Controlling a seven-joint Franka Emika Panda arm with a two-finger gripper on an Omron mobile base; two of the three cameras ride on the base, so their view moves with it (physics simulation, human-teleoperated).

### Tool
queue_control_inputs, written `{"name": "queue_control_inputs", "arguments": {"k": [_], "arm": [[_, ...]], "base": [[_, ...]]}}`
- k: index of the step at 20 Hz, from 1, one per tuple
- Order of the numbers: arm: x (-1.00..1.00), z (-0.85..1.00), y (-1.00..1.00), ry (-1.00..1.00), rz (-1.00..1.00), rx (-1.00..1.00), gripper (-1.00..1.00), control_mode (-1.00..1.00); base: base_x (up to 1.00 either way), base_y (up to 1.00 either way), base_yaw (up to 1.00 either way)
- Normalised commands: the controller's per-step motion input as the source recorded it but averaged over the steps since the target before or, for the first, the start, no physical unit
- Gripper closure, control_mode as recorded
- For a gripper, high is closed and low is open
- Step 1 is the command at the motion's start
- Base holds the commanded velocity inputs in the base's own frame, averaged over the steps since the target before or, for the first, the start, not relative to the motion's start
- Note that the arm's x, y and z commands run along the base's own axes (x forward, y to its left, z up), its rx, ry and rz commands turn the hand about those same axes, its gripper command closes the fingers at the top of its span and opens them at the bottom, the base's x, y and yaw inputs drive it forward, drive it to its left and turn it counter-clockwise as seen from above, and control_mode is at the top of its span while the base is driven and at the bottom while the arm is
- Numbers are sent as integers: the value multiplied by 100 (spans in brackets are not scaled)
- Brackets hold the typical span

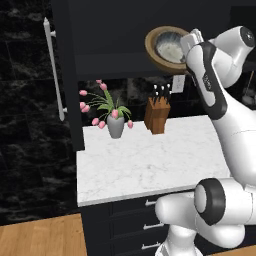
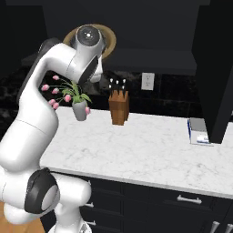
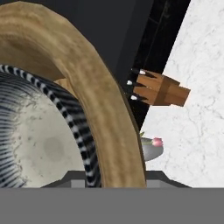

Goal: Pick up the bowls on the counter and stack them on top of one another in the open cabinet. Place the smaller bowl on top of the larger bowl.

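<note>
We see the arm raised to the open cabinet (image 1: 115,35), with the gripper (image 1: 192,39) at the right side of the wooden bowl (image 1: 154,50); that wide tan bowl sits up at the cabinet's shelf, tilted so its mouth faces us in the left base view; the smaller grey bowl (image 1: 170,47) lies nested inside it, its pale mottled inside showing. In the hand view the thick tan rim (image 3: 100,109) sweeps right across the jaws, and the grey bowl (image 3: 39,140) with its dark striped edge lies just to one side of it, touching the wooden wall; the fingertips themselves are hidden behind the rim, so we cannot tell from the pictures whether the jaws are clamped on the rim or merely stand around it. In the right base view the wooden bowl (image 2: 109,41) peeks out from behind the arm's upper joint.

Well below the jaws lies the white marble bench (image 1: 150,160); on it, near the back wall, stand a grey vase of pink tulips (image 1: 115,125) and, just beside that, a brown knife block (image 1: 157,115); both are well apart from the jaws. The cabinet door hangs open far to the left, its long white handle (image 1: 54,70) upright. At the bench's far right end in the right base view sits a small box (image 2: 199,132).
</note>
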Motion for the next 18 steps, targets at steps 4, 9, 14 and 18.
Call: {"name": "queue_control_inputs", "arguments": {"k": [4, 9, 14, 18], "arm": [[59, 0, 0, 0, 0, 0, 100, -100], [36, 0, 0, 0, 0, 0, 100, -100], [33, -3, 0, 1, 0, 0, 100, -100], [20, -5, 0, 0, 0, 0, 100, -100]], "base": [[0, 0, 0], [0, 0, 0], [0, 0, 0], [0, 0, 0]]}}
